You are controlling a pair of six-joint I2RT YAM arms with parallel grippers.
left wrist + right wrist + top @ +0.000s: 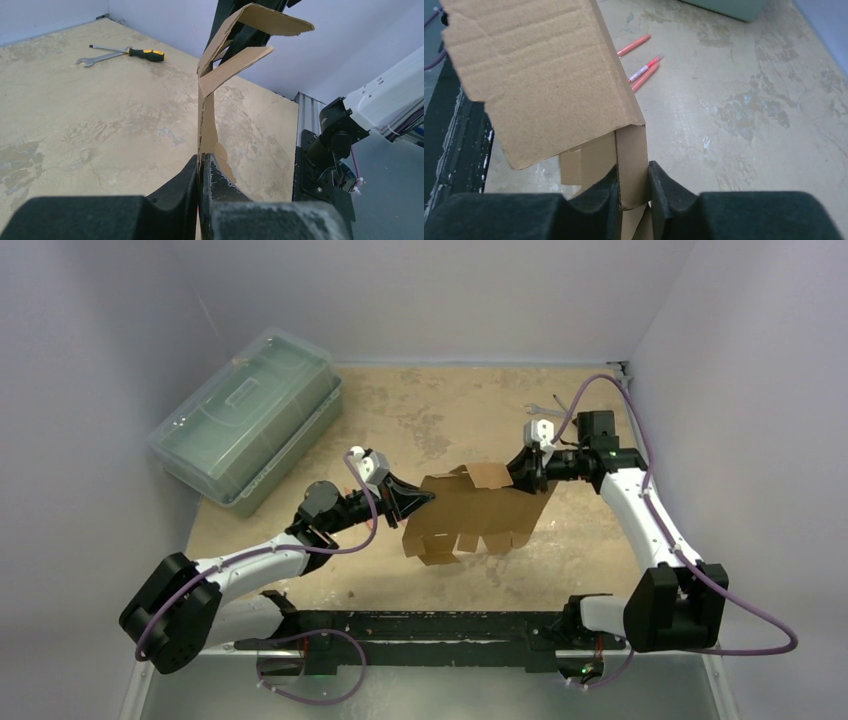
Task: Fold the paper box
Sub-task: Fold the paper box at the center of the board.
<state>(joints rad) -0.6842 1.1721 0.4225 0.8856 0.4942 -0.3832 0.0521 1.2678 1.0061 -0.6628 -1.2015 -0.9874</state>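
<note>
The table (420,420) in front of me is tan and mottled, worn pale in patches. A green case (245,415) sits askew at my far left, close to the wall. In the far right corner a wrench (97,58) and a screwdriver (142,52) with a black-and-yellow handle lie together, their ends touching. Three red pens (644,67) lie on the bare top, roughly parallel, two just beside each other and one a little apart. A black rail (430,625) runs along the near edge.
</note>
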